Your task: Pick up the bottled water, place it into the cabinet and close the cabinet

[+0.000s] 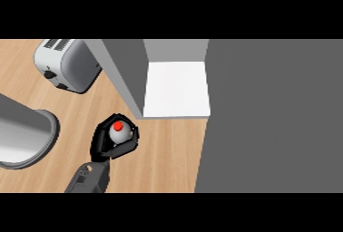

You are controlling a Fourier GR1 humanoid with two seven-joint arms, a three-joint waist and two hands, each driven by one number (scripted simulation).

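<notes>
The hand (107, 140) is curled around the water bottle (119, 132). The bottle stands up. The cabinet (175, 88) opening is at one o'clock.

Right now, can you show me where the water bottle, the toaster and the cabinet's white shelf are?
water bottle (119, 131): head view, on its pale body below the red cap.
toaster (69, 65): head view, on its silver side.
white shelf (177, 88): head view, on the bare middle of its top.
</notes>
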